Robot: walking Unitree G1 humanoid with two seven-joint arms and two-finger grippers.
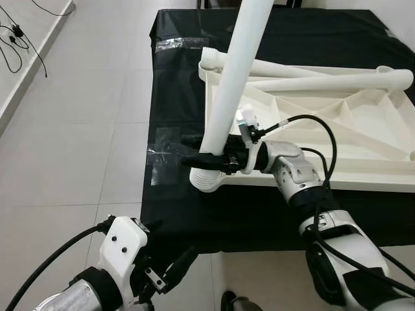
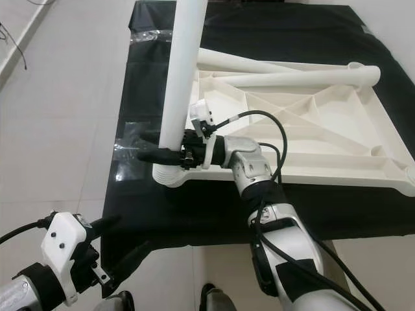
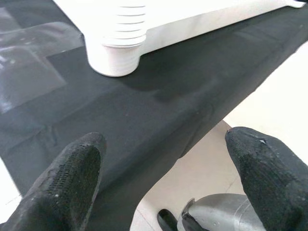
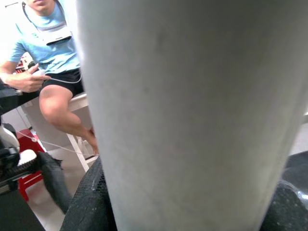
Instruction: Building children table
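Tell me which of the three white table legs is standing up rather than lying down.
The leg clamped in the right gripper, seated in the tabletop's near-left corner socket. The other two legs lie flat across the upturned tabletop.

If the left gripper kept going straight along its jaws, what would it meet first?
Probably the black cloth at the table's near edge; beyond it stands the ribbed corner socket. The left gripper is open; depth is uncertain.

We can't see the top of the white leg; the picture edge cuts it at 12 o'clock. It hides part of the tabletop.
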